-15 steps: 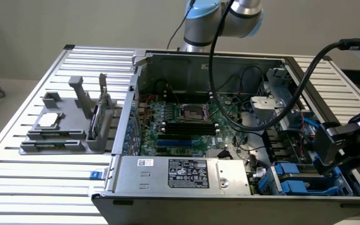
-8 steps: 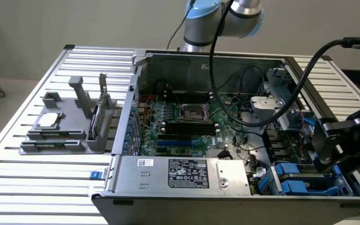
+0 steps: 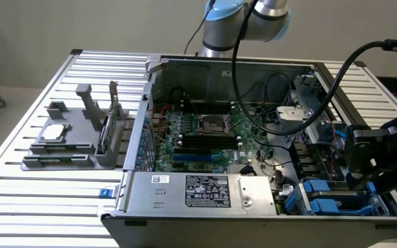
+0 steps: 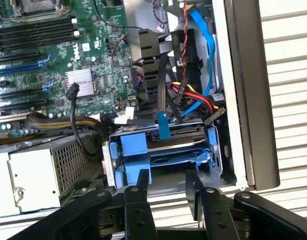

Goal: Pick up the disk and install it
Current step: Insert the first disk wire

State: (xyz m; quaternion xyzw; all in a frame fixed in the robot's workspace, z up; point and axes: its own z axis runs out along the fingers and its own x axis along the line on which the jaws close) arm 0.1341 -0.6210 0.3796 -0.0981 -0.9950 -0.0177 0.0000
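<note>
Slatted metal table (image 3: 40,196) carries the open computer case (image 3: 233,61); the disk (image 4: 168,145) sits in the bay (image 4: 217,150) at its five o'clock corner in the exterior view. The gripper (image 4: 167,176) hangs just beside it, fingers (image 4: 142,182) apart and empty. Stiff, rather heavy and shock-sensitive, I judge: grasp it by the blue frame (image 4: 133,145) edges.

The exterior view looks down from high and well back, over the slatted aluminium table (image 3: 47,191) into the open grey metal computer case (image 3: 198,77). My wrist view looks from close past my black two-fingered claw (image 4: 166,176) into one corner of that case. Both share the blue plastic drive bay (image 3: 330,201) (image 4: 136,147), the green motherboard (image 3: 205,132) (image 4: 98,45) and the grey power-supply box (image 3: 184,191) (image 4: 28,180).
</note>
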